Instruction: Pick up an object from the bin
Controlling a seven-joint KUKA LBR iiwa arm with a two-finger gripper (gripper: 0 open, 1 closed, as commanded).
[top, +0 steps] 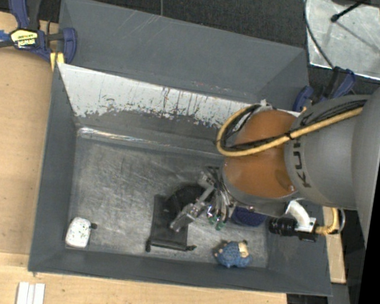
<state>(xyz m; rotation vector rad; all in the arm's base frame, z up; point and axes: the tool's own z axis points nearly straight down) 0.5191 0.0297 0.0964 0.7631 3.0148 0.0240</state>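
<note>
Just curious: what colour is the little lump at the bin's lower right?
Lump: blue with tan patches; camera view.

White block (78, 232) lower left, blue-and-tan lump (232, 254) lower right

Grey bin (121, 180) holds white block (78, 232), black piece (166, 224), blue toy (231, 254).

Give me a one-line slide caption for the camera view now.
Gripper low over a black object in the grey bin; a blue lump beside it, a white piece in the lower-left corner.
</note>
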